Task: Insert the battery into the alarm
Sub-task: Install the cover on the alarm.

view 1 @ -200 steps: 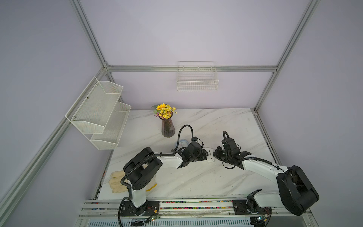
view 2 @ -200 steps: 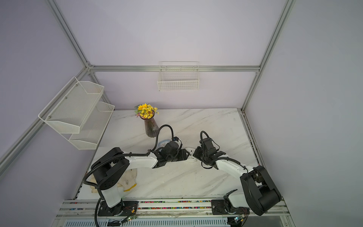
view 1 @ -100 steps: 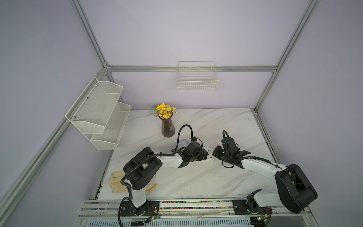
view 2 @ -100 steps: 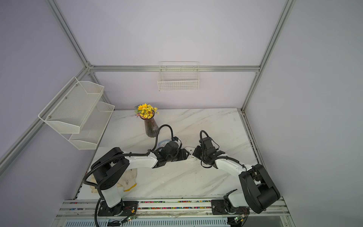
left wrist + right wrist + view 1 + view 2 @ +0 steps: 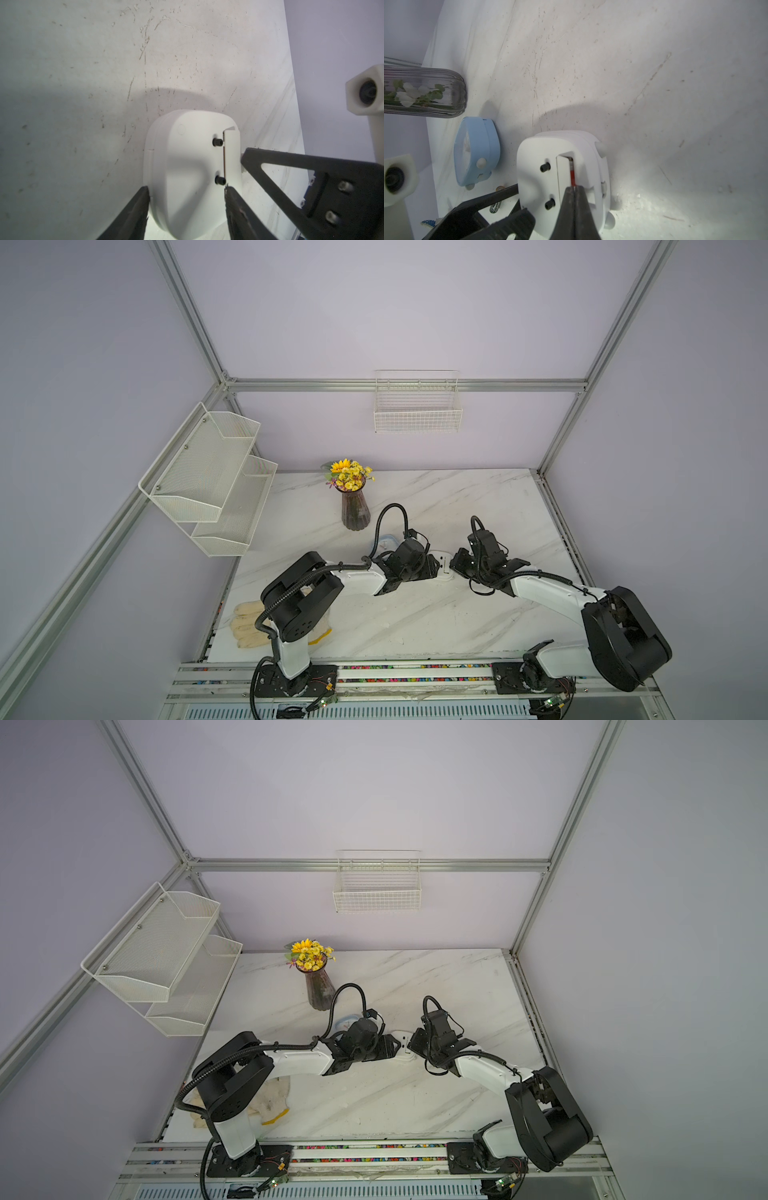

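The white alarm [image 5: 187, 166] lies back up on the marble table between both arms, in both top views [image 5: 445, 566] [image 5: 402, 1046]. My left gripper [image 5: 186, 193] is closed on the alarm, one finger against each side. In the right wrist view the alarm [image 5: 537, 158] has its battery slot partly open, with a red battery [image 5: 572, 174] lying inside. My right gripper [image 5: 574, 188] is shut, and its tips rest on the near end of that battery. In a top view the left gripper [image 5: 436, 568] and right gripper [image 5: 455, 566] face each other across the alarm.
A blue clock [image 5: 475, 153] stands beside the alarm, near a glass vase of yellow flowers [image 5: 355, 510]. A loose silver battery [image 5: 495, 207] lies near the left gripper's fingers. Gloves [image 5: 249, 624] lie at the front left. Mesh shelves [image 5: 212, 477] and a wire basket [image 5: 417, 414] hang on the walls.
The right arm has shifted slightly left toward the alarm. Both grippers keep their places and their openings.
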Tool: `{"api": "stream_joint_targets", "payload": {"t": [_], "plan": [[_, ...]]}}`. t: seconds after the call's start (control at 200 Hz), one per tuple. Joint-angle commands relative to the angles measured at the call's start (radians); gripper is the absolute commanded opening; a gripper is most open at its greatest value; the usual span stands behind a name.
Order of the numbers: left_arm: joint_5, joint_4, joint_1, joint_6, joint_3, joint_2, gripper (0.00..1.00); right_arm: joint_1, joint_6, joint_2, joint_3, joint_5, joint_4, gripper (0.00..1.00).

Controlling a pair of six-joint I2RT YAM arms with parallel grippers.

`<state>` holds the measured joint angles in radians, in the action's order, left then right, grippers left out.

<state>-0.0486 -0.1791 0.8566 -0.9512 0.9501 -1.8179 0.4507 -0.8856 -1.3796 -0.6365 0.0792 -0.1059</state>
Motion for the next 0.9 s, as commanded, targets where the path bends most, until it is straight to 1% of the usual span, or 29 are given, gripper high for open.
{"api": "stream_joint_targets", "payload": {"t": [0.0,0.115,0.315,0.635,0.895], "plan": [[-0.025,-0.066,0.012,-0.024,0.0,0.003,0.59,0.008,-0.01,0.004,0.019,-0.033,-0.046,0.0],[-0.022,-0.068,0.012,-0.026,-0.005,0.008,0.59,0.009,-0.003,0.005,0.02,-0.022,-0.029,0.0],[-0.014,-0.067,0.012,-0.027,-0.011,0.012,0.59,0.023,0.035,0.004,0.004,-0.06,-0.059,0.0],[-0.014,-0.067,0.012,-0.031,-0.013,0.014,0.59,0.041,0.038,0.004,-0.012,-0.087,-0.077,0.0],[-0.02,-0.07,0.013,-0.037,-0.011,0.011,0.59,0.048,0.013,0.004,-0.005,-0.051,-0.039,0.0]]}}
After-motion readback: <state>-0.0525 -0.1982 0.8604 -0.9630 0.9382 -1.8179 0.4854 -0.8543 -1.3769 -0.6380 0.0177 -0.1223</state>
